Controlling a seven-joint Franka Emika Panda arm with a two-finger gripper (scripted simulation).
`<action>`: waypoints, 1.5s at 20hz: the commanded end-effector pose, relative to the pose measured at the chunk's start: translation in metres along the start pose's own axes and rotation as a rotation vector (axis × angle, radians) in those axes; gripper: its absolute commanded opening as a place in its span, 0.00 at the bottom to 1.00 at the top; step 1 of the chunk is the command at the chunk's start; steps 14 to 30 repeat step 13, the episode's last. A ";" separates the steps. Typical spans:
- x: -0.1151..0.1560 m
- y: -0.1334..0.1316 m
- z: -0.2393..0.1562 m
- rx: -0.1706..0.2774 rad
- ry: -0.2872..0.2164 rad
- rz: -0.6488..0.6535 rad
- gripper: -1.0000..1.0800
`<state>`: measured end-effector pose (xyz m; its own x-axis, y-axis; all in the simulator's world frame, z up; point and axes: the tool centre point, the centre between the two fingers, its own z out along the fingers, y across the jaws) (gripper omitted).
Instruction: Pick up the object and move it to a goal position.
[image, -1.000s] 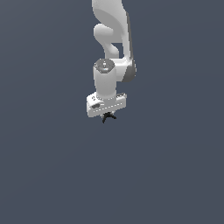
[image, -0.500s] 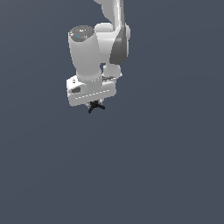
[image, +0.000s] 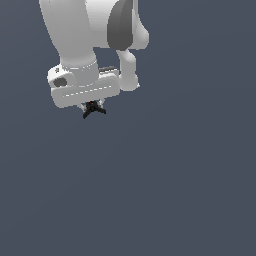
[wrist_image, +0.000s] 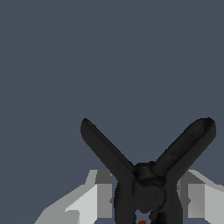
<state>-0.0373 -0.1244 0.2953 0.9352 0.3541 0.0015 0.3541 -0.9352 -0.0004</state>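
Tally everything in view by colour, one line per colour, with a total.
White: 1, the arm with its gripper.
Black: 1, the object, a pronged thing with a red speck, held between the gripper's fingers.
Total: 2.
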 end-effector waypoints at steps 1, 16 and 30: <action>0.000 0.008 -0.013 0.000 -0.001 -0.001 0.00; 0.002 0.019 -0.031 -0.001 -0.002 0.000 0.00; 0.002 0.019 -0.031 -0.001 -0.002 0.000 0.00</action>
